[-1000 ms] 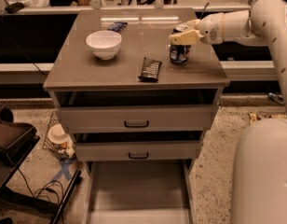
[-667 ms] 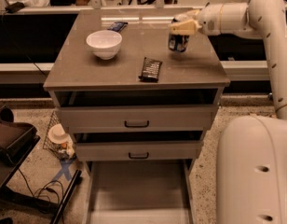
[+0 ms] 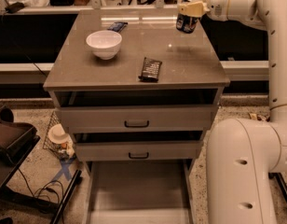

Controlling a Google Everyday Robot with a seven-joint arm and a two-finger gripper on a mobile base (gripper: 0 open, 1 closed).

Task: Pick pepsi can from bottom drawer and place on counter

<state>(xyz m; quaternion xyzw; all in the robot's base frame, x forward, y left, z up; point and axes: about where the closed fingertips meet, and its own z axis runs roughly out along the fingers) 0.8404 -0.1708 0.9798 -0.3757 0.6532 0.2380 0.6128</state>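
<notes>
Camera view of the three-drawer cabinet with the arm reaching in from the right. The gripper (image 3: 190,9) sits over the far right corner of the counter (image 3: 181,55), its pale fingers closed narrowly on the silver top of the pepsi can (image 3: 186,23). The can is held between the gripper's fingers with its long axis near vertical but slightly tilted. Its base is low over the counter's far edge, and it is clear of the surface. The bottom drawer (image 3: 139,190) stands pulled out at the foot of the cabinet, well apart from the can, with its flat floor showing. The pick therefore appears complete, and what remains is a short downward move that squares the base to the counter before release. On the counter, the white bowl (image 3: 104,43) and the black snack packet (image 3: 150,69) lie to the left, well clear of the can.
</notes>
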